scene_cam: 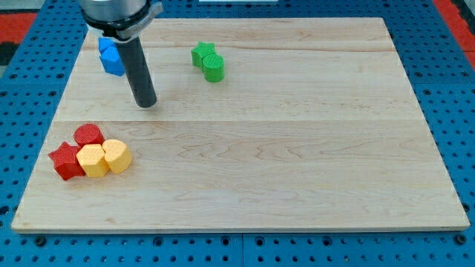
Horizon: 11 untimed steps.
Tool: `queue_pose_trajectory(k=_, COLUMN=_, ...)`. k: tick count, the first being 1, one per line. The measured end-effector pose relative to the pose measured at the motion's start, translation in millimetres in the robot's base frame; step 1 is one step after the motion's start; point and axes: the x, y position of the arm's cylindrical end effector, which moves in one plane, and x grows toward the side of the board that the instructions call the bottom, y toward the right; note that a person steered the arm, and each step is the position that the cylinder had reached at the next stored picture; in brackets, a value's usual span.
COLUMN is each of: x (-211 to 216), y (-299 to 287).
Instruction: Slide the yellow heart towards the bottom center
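1. One pale wooden board (297, 148) fills most of the view, lying on a blue perforated base (453, 89) that shows around its edges, with a red patch (22, 22) at the far left corner.
2. One arm: its dark straight rod (137, 67) comes down from a grey housing (119, 15) at the top edge of the view and leans slightly to the right as it descends. My tip (147, 104) rests on the board at far left, touching no block. There is no gripper on this arm, so nothing is being grasped or released.
3. Two blue blocks at the far left, beside and partly behind the rod: a blue block (113, 61), shape unclear, with a second blue block (105, 44) just beyond it. Both lie left of my tip and farther away.
4. Two green blocks at the far centre-left, touching each other: a green star-like block (202, 53) and a green rounded block (214, 68) just nearer and to its right. They stand well right of my tip.
5. Two red blocks in the near left cluster: a red star-like block (66, 160) at the cluster's left end and a red rounded block (87, 135) on its far side.
6. Two yellow blocks in that same cluster, pressed side by side: a yellow faceted block (92, 159) touching the red star-like block, and the yellow heart (116, 156) at the cluster's right end. The heart sits near left on the board, well nearer than my tip and slightly to its left.
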Motion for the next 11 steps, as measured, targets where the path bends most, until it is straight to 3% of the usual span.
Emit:
queue_pose_trajectory(k=2, x=46.2, y=2.3)
queue_pose_trajectory(k=5, x=55.8, y=-77.7)
queue_pose_trajectory(k=7, x=87.2, y=-78.5)
queue_pose_trajectory(k=8, x=101.4, y=-66.6)
queue_pose_trajectory(k=11, x=101.2, y=52.6)
